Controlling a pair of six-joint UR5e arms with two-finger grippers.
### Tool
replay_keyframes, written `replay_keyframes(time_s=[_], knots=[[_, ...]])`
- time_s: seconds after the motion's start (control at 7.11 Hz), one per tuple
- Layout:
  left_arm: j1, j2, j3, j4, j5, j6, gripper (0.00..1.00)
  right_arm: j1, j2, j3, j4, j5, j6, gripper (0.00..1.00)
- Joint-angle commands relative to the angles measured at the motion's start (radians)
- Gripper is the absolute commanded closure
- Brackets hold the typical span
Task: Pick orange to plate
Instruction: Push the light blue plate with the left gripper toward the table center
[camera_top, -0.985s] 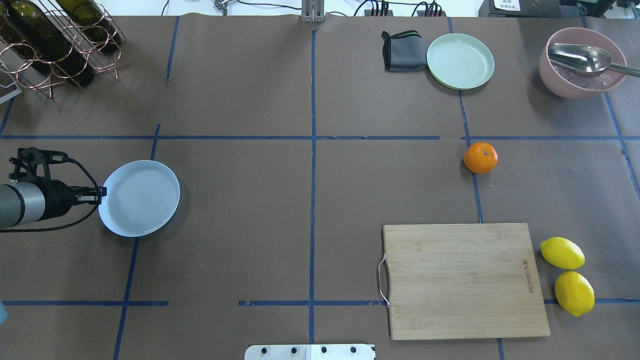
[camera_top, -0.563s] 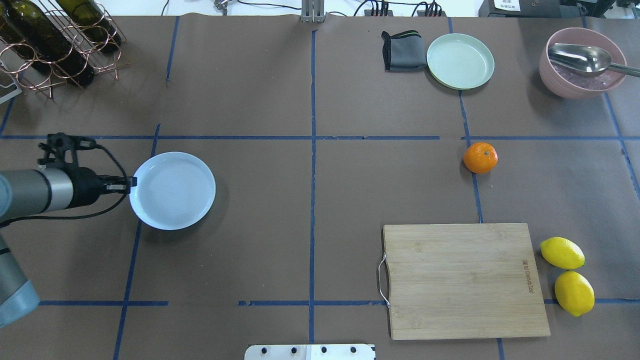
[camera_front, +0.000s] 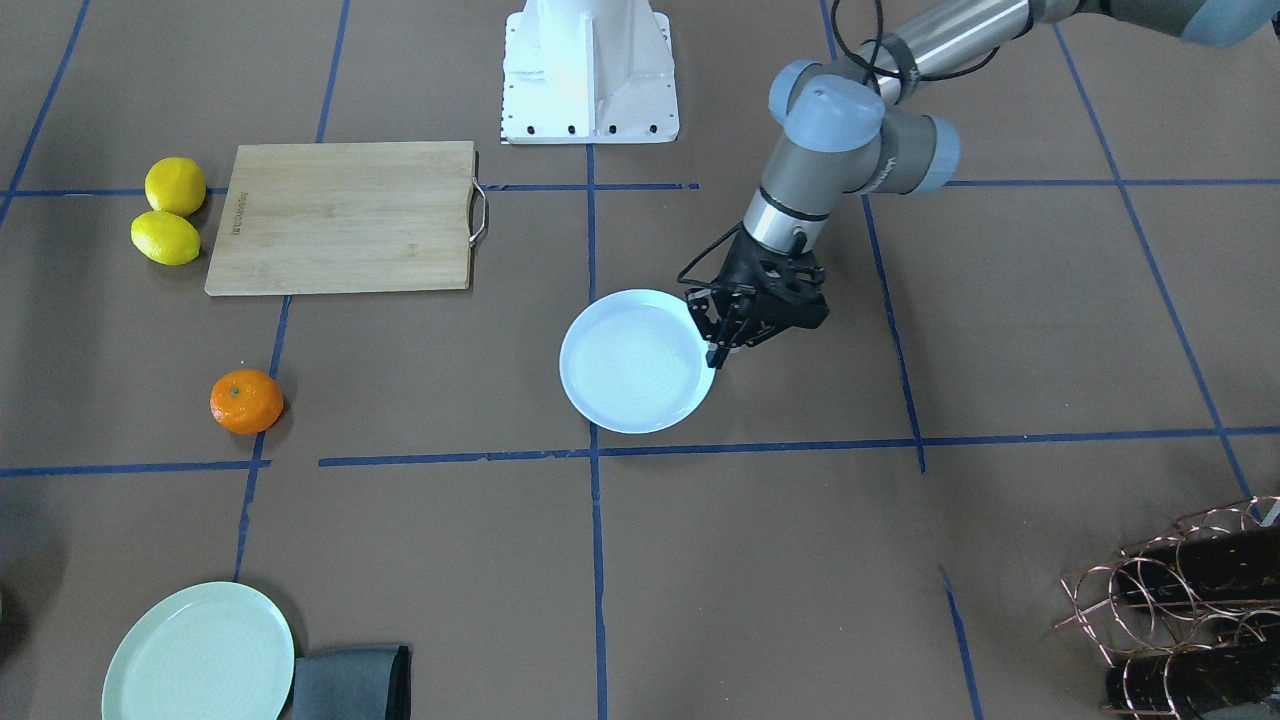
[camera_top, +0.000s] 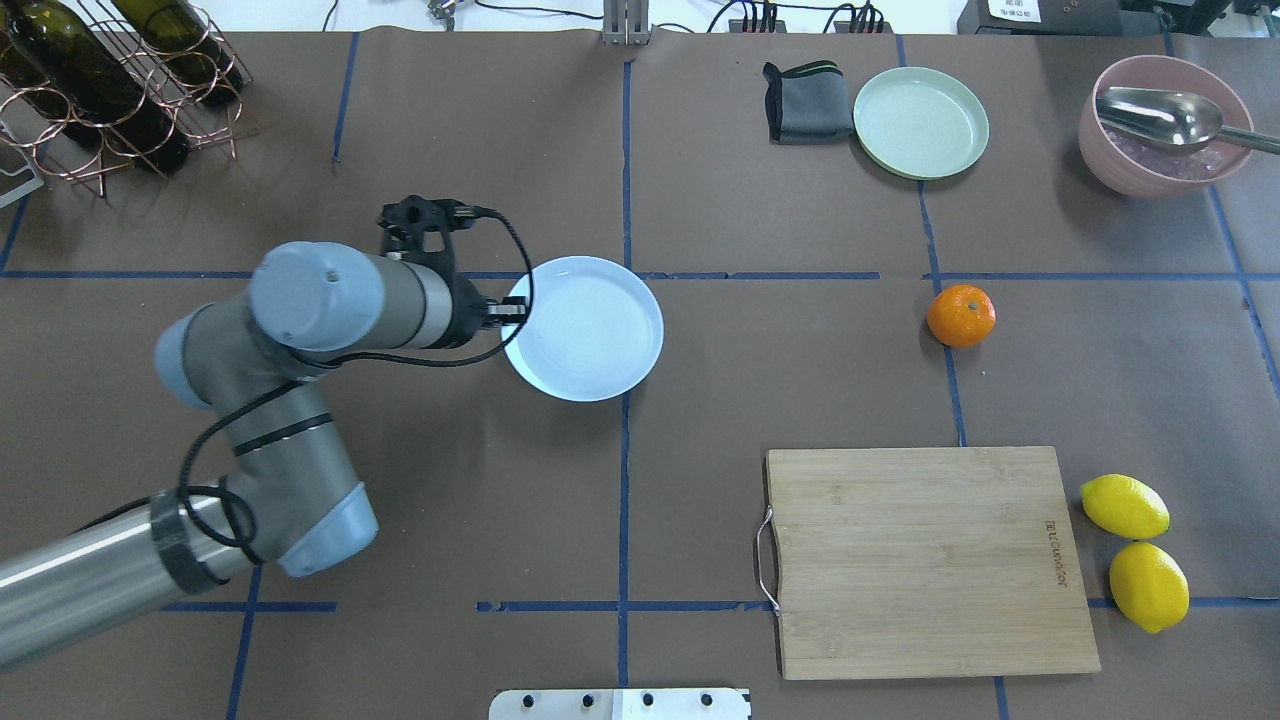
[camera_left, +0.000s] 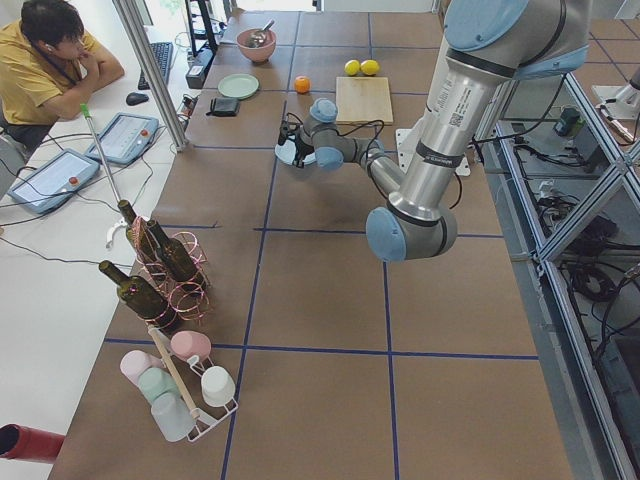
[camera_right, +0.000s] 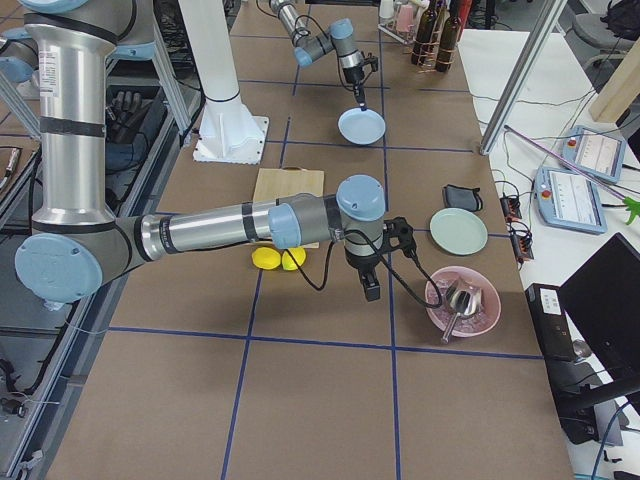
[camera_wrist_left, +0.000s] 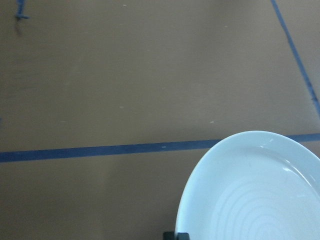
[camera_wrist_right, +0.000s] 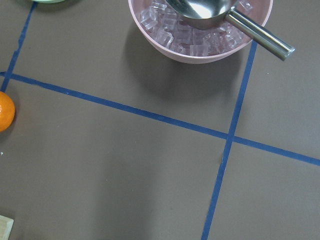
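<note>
We're dragging the plate (camera_top: 590, 330) from frame-left to centre with our left pincer (camera_top: 505, 312) clamped on its rim, closing the gap to the orange (camera_top: 961, 316) sitting mid-right on the worktop (camera_top: 700, 500); right pincer (camera_right: 372, 292), empty, but open or shut, can't tell.

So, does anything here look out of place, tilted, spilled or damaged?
Nothing looks spilled or broken. One thing is odd: the left gripper is shut on the rim of the plate, not on the orange. The orange lies well apart from the plate, and nothing holds it.
</note>
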Motion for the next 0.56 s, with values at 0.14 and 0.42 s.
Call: replay_keyframes(time_s=[0.14, 0.42], knots=[[0.047, -0.075, 0.087, 0.007, 0.060, -0.030, 1.00, 0.000, 0.000, 0.000, 0.000, 0.000, 0.000, 0.00], [0.044, -0.072, 0.089, 0.007, 0.060, -0.028, 1.00, 0.000, 0.000, -0.003, 0.000, 0.000, 0.000, 0.00]])
